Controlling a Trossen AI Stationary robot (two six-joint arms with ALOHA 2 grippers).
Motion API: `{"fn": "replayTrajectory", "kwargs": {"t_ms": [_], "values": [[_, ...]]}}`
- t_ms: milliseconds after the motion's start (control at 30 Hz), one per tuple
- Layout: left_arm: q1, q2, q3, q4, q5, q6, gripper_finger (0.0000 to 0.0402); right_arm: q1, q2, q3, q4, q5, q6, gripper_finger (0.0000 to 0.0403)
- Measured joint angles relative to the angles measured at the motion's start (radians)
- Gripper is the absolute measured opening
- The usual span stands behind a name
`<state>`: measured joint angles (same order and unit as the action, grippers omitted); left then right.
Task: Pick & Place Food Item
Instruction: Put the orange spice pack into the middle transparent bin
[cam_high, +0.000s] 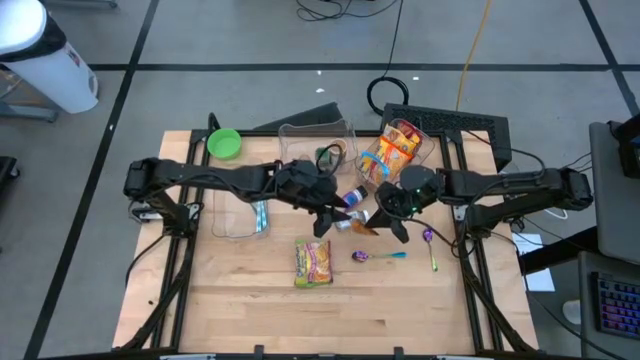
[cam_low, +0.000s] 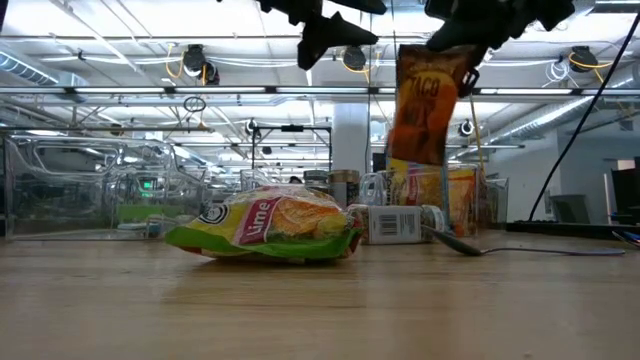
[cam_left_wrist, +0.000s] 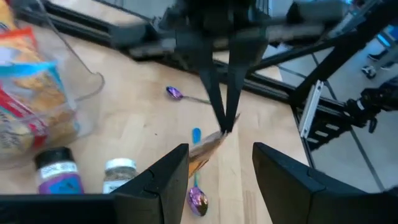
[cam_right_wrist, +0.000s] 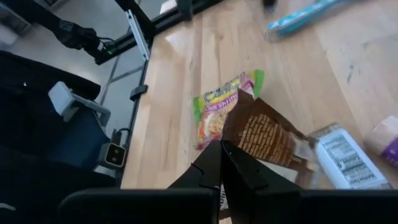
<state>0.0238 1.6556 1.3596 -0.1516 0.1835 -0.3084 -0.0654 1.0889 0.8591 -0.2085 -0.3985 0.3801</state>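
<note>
A: Your right gripper's (cam_right_wrist: 222, 149) fingers are pinched on the taco mix packet's (cam_low: 428, 105) top edge; your left gripper (cam_left_wrist: 221, 165) gapes empty.
B: And the packet?
A: Hanging lengthwise, straight down, above the table (cam_high: 250, 300).

On my worktop (cam_high: 250, 300): green bowl (cam_high: 224, 143) at its far-left corner; beyond it: black keyboard (cam_high: 455, 123) at far right, white cylinder (cam_high: 45, 55) on the floor.

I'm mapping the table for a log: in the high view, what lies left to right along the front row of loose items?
Noodle packet → purple spoon with blue handle → purple spoon with green handle.
</note>
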Motion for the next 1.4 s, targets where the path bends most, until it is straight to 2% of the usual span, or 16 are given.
{"fn": "replayTrajectory", "kwargs": {"t_ms": [133, 433, 733, 867, 1167, 1400], "values": [[-0.003, 0.027, 0.0, 0.028, 0.037, -0.003, 0.0187, 0.0, 0.0, 0.029, 0.009, -0.026, 0.0, 0.0], [-0.013, 0.04, 0.019, 0.063, 0.02, 0.075, 0.0187, 0.0, 0.005, 0.072, 0.009, -0.026, 0.0, 0.0], [-0.013, 0.04, 0.021, 0.055, 0.034, 0.093, 0.0184, 0.0, 0.065, 0.118, 0.009, -0.052, -0.007, 0.0], [-0.013, 0.04, 0.021, 0.043, 0.035, 0.093, 0.0148, 0.0, 0.076, 0.138, 0.009, -0.052, -0.023, 0.0], [-0.011, 0.04, 0.022, 0.03, 0.105, 0.091, 0.001, -0.02, 0.079, 0.146, 0.01, -0.052, -0.026, 0.0], [-0.008, 0.039, 0.022, 0.034, 0.131, 0.061, 0.0004, -0.02, 0.079, 0.146, 0.041, -0.053, -0.008, 0.0]]}}
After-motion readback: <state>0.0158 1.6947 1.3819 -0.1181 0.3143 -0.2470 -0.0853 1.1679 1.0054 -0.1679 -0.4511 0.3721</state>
